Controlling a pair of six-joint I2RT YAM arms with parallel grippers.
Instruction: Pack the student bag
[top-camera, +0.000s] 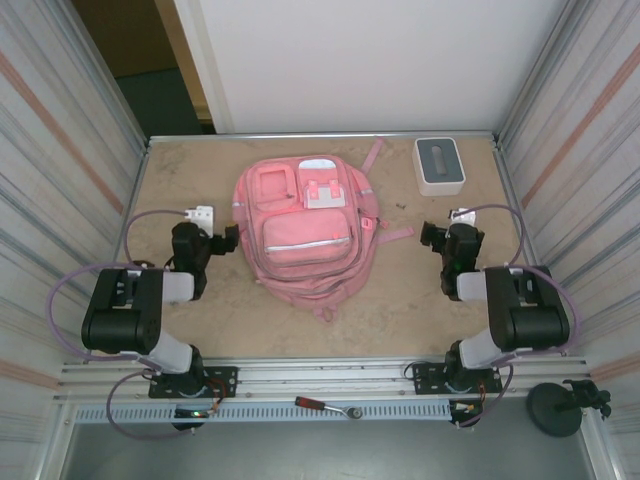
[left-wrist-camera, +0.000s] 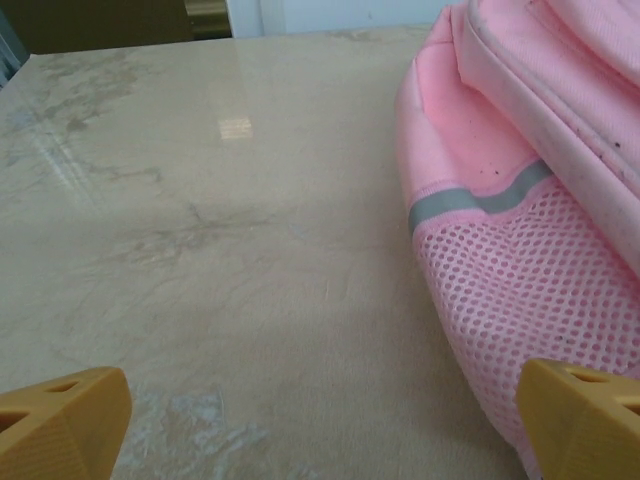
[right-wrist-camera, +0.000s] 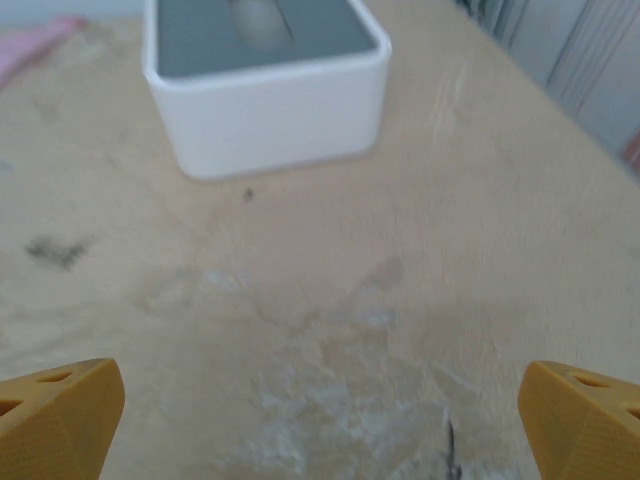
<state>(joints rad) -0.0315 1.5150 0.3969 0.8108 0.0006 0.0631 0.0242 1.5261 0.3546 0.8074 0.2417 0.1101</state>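
Left gripper (top-camera: 226, 240) (left-wrist-camera: 320, 425): fingers spread wide, released, with only bare tabletop between the two yellow fingertips (left-wrist-camera: 62, 420).
Right gripper (top-camera: 432, 236) (right-wrist-camera: 320, 425): fingers also spread wide and released, nothing but tabletop between them.
Student bag (top-camera: 305, 235) (left-wrist-camera: 520, 250): lies flat on the table between the two grippers, front pockets up. Its side sits just beside the left gripper's right-hand finger and stretches ahead of it.
Bag side at the left fingers: a pink mesh pocket (left-wrist-camera: 510, 300) with a grey band along its top edge. The right-hand fingertip overlaps the mesh in the left wrist view; I cannot tell whether they touch.
Bag from the right fingers: well off to their left. A blurred pink edge shows far ahead on the left in the right wrist view.
White box (top-camera: 440, 165) (right-wrist-camera: 265, 85): white with a grey top, straight ahead of the right fingers, slightly left, apart from them.
Table (top-camera: 400, 300) (left-wrist-camera: 200, 250) (right-wrist-camera: 420, 280): pale, scuffed surface under both sets of fingers.
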